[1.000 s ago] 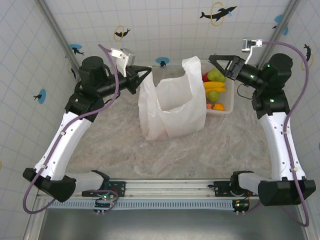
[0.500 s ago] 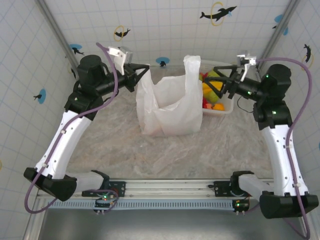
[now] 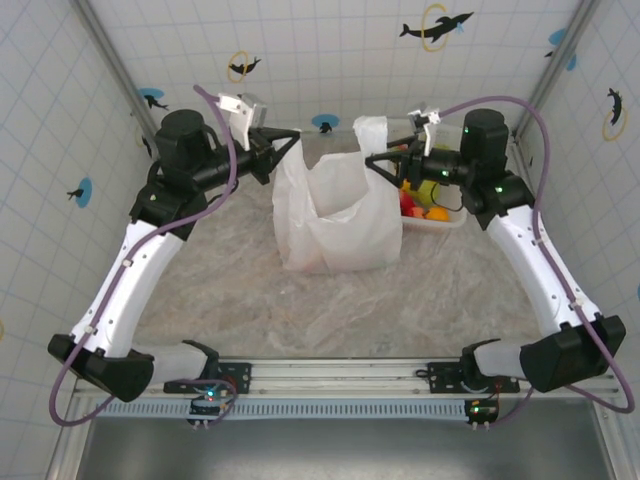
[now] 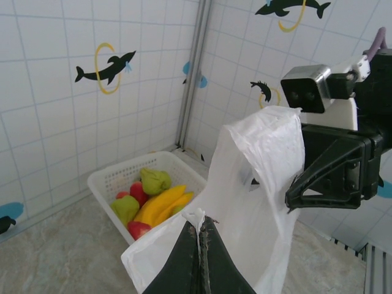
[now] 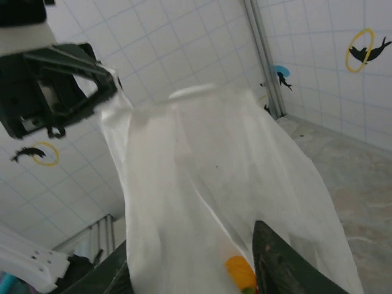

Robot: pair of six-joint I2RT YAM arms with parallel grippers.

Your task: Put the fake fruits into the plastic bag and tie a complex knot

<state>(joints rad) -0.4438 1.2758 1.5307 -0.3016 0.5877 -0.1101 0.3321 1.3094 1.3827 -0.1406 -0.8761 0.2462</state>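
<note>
Left gripper point(image 4: 198, 225): pressed together, pinching plastic bag point(image 3: 340, 215) rim.
Right gripper point(image 3: 375, 160): spread, bag's far handle directly ahead.
Fake fruits point(image 4: 153, 202): in basket point(image 4: 105, 178), behind right gripper.

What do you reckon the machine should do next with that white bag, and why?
Probably close the right tool on the right-hand handle of the plastic bag. Its jaws stand open with bag film between them, while the left tool is pinched shut on the opposite edge. Holding both sides would let the arms spread the mouth for the fake fruits, which lie in the basket.
</note>
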